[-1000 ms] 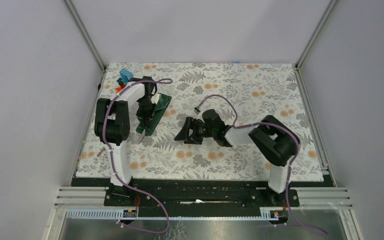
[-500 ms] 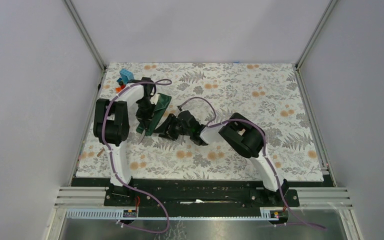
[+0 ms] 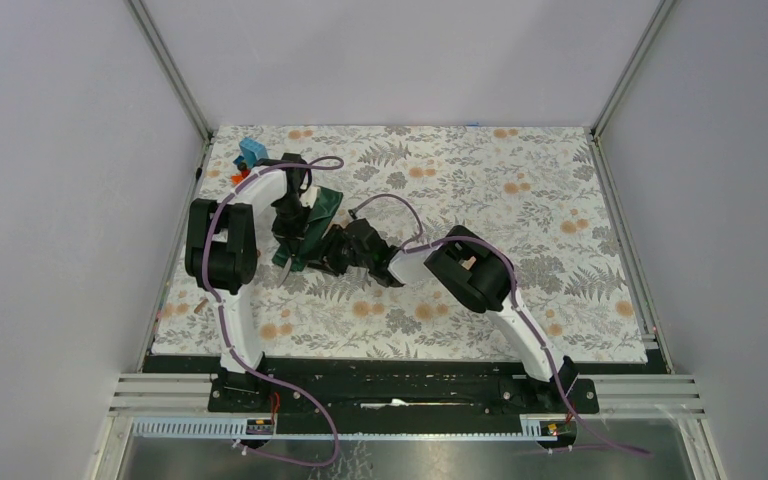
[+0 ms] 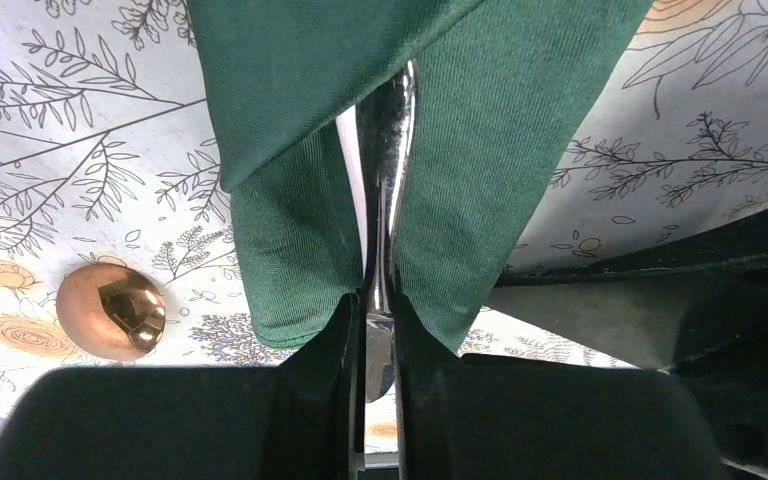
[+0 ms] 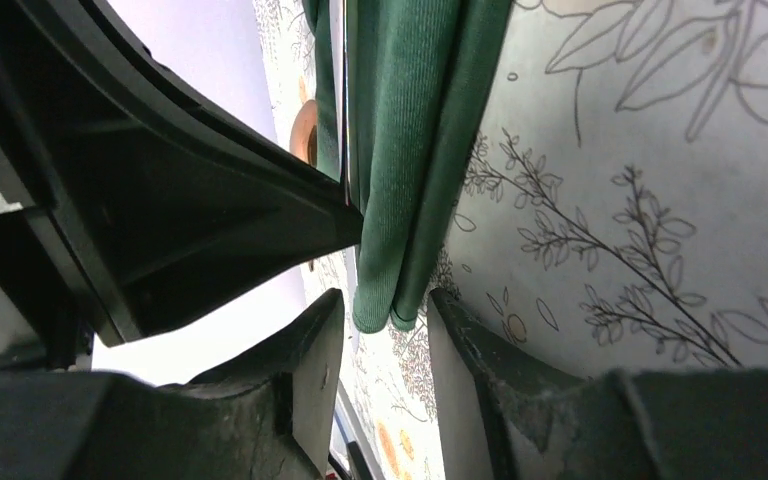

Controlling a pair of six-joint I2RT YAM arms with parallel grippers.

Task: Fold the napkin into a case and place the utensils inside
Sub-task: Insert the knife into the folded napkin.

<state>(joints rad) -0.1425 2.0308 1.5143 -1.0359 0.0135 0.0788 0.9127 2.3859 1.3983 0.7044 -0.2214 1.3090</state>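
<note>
the napkin [image 3: 318, 222], folded into a narrow dark green strip, lies slantwise on the left part of the flowered table cover [image 3: 480, 200], and both grippers meet at its near end. the left wrist view shows a slim silvery cutlery piece [image 4: 387, 150] running down the slit between two green folds [image 4: 300, 120]. its lower end is pinched between the almost closed fingers [image 4: 345, 400] of the left gripper [image 4: 380, 322], and the cloth hangs to either side of those fingers.

the right wrist view shows the napkin's doubled end [image 5: 410, 150] hanging between the two fingers [image 5: 315, 345] of the right gripper [image 5: 388, 300]. these stand partly open around it, one finger next to the cloth and a thin sliver of gap at the other.

from above, the left gripper [image 3: 295, 235] and right gripper [image 3: 328, 250] sit just beside each other over the cloth, but the arms hide most of the cutlery and the jaws. only the wrist views show these clearly. the left wrist view also shows a shiny coppery bowl [image 4: 110, 312] on the cover just beside the napkin. a coloured toy block stack [image 3: 250, 152] stands at the far left corner, apart from the napkin.
</note>
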